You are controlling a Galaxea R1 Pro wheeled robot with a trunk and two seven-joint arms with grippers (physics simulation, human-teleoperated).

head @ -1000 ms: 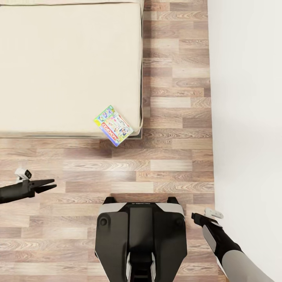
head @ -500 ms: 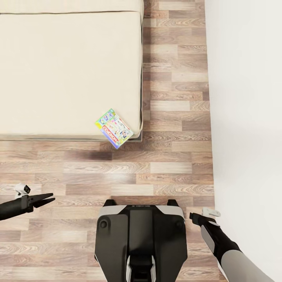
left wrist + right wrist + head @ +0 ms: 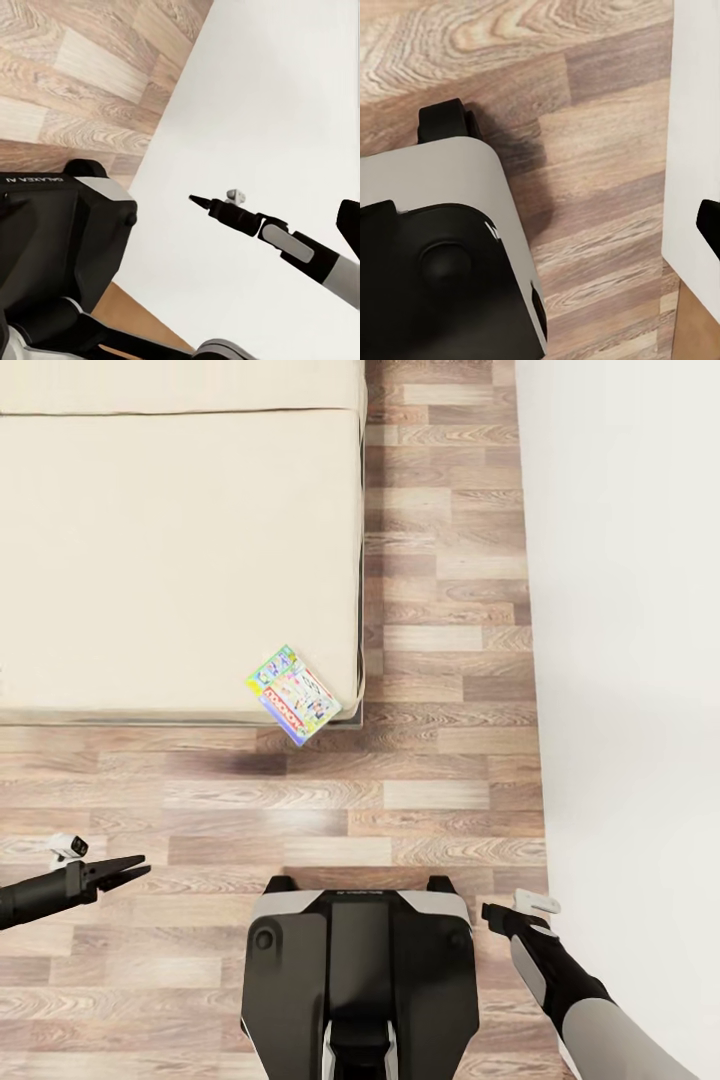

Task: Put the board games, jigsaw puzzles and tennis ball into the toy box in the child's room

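While the left gripper (image 3: 135, 874) hangs over the wood-plank floor (image 3: 330, 800) well short of the bed (image 3: 180, 550), its two dark fingers stand a little apart in a narrow V and hold nothing. Beyond it, the bed has a plain cream top, and one board game (image 3: 293, 693) lies flat on that top at the bed's near right corner, turned at a slant, its lowest corner poking just past the bed's near edge. The robot's dark base (image 3: 360, 970) stands on the planks nearer than that corner of the bed, well apart from it. To the right of the bed runs a strip of bare floor, then a white wall (image 3: 630, 660). The right gripper (image 3: 492, 911) sits close to that wall beside the base; I cannot tell whether its fingers are spread or closed.
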